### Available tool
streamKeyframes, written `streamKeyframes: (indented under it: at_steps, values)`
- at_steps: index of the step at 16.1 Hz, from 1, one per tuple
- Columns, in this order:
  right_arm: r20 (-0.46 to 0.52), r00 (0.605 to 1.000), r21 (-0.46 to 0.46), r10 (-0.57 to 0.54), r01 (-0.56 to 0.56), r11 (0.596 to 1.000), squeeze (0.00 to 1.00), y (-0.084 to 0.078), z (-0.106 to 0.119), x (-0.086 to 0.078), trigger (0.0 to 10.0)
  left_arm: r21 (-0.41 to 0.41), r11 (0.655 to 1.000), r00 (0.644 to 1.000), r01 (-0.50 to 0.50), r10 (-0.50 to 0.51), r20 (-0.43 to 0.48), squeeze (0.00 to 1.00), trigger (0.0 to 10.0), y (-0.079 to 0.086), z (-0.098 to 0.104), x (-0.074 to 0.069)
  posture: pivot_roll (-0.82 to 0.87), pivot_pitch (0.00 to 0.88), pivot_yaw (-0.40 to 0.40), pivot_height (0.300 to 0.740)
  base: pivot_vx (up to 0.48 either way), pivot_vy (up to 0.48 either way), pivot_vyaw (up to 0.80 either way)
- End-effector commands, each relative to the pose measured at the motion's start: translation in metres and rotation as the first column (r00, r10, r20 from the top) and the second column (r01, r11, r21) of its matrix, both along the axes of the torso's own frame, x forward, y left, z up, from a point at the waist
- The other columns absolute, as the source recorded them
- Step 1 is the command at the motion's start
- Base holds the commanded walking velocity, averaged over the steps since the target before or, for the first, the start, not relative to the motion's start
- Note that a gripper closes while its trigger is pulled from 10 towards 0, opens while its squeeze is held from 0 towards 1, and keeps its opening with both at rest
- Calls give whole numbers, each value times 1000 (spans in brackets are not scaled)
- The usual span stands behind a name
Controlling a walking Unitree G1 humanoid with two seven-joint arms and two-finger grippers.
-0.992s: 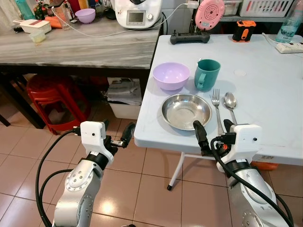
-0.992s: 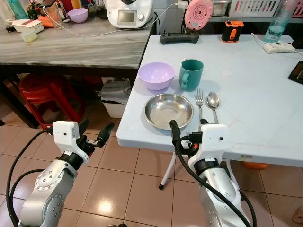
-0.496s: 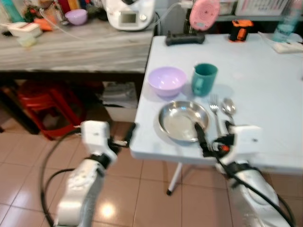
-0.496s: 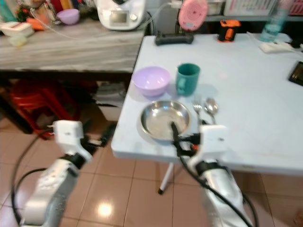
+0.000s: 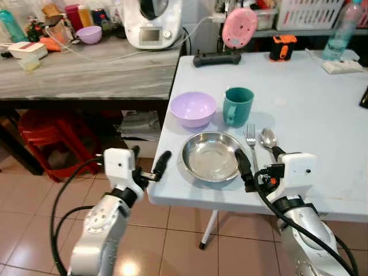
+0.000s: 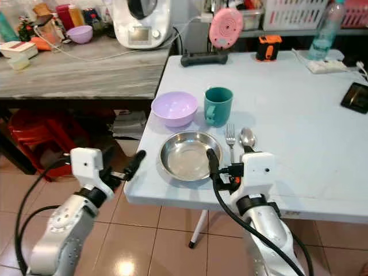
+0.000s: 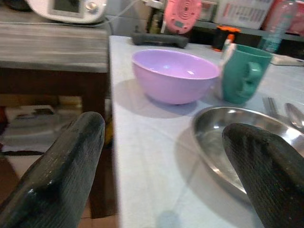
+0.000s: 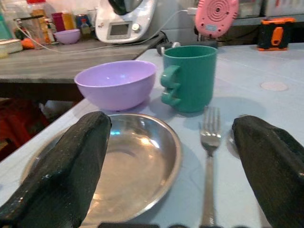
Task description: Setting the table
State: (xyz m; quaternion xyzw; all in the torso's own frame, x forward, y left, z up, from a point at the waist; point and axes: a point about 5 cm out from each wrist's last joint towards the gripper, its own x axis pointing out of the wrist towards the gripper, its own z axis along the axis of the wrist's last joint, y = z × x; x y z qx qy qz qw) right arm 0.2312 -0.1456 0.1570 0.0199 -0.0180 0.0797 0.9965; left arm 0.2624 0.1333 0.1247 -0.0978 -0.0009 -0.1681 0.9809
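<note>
On the light blue table (image 5: 322, 115) a steel plate (image 5: 210, 156) lies near the front edge. Behind it stand a purple bowl (image 5: 194, 108) and a teal mug (image 5: 238, 106). A fork (image 5: 251, 146) and a spoon (image 5: 268, 138) lie side by side to the plate's right. My right gripper (image 5: 260, 164) is open and empty, low over the plate's front right rim and the fork handle (image 8: 207, 190). My left gripper (image 5: 149, 161) is open and empty at the table's left front corner, facing the bowl (image 7: 173, 73) and the plate (image 7: 242, 142).
A wooden counter (image 5: 86, 63) with a white appliance (image 5: 150, 23) adjoins the table on the left, and a red stool (image 5: 52, 138) stands under it. A black controller (image 5: 217, 58), a pink device (image 5: 240, 26) and an orange tool (image 5: 280, 47) sit at the table's far edge.
The whole view has shifted, with blur in between, so the camera moved. The table's front corner now lies closer to my left gripper. The dishes keep their places on the table.
</note>
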Motion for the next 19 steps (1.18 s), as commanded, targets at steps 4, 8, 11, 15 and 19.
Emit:
streamKeyframes:
  at_steps: [4,8,11,15,19]
  values:
    - [-30,999,-4,-32,31,999,0,-8,-3,0,10000,74,995,998,69,-69,-7,0,10000,17,-13,-13,-127,91,59,740,0,0,0]
    - [-68,996,-11,-50,50,999,0,-18,-9,4,10000,109,982,988,151,-149,-27,0,10000,27,-20,-21,-131,95,60,740,0,0,0]
    - [-128,989,27,-70,74,997,0,-31,-18,11,10000,111,965,972,236,-235,-27,0,10000,28,-22,-27,-132,105,69,740,0,0,0]
    - [-148,986,41,-80,87,995,0,-41,-17,17,10000,108,960,966,259,-257,-31,0,10000,26,-24,-33,-135,119,67,740,0,0,0]
    - [-136,990,60,-39,48,997,0,-38,-11,30,10000,122,951,959,283,-283,-19,0,10000,24,-23,-32,-133,126,67,740,0,0,0]
